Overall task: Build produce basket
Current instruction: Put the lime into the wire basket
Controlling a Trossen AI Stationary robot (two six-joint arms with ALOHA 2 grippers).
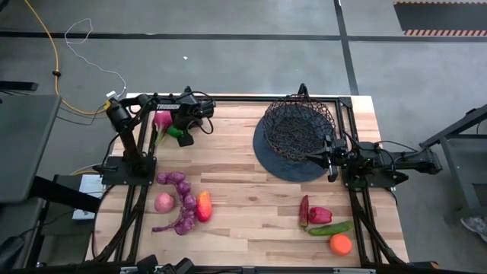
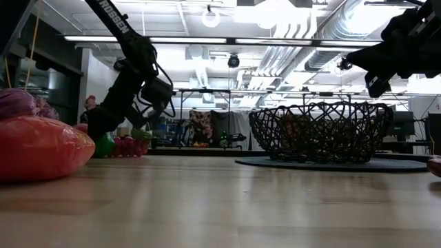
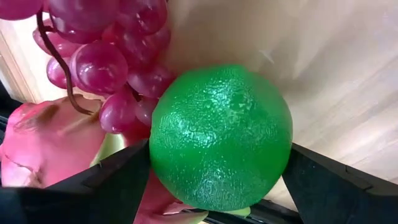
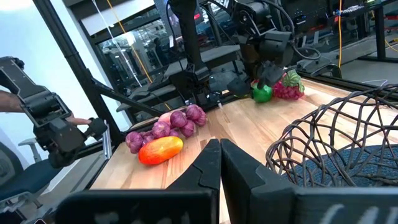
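A green round fruit (image 3: 221, 137) lies on the table at the far left, beside a bunch of pink-purple grapes (image 3: 106, 56) and a pink piece (image 3: 43, 149). My left gripper (image 1: 177, 137) is open and slants down over the green fruit, one finger on each side of it. The black wire basket (image 1: 298, 125) stands on its dark round disc (image 1: 274, 164) at the far right. My right gripper (image 4: 219, 152) is shut and level, right next to the basket's rim, with nothing in it. My left gripper has its two fingers (image 3: 118, 180) on opposite sides of the green fruit (image 3: 186, 186), slanting down from above. The fruit rests on the table. I cannot tell whether the fingers touch it.
Near the front left lie a string of purple bulbs, a pink round piece (image 1: 164, 202) and an orange-red piece (image 1: 204, 205). At the front right are a red pepper (image 1: 316, 215), a long green piece (image 1: 331, 227) and an orange (image 1: 341, 243). Bare wood lies in the middle.
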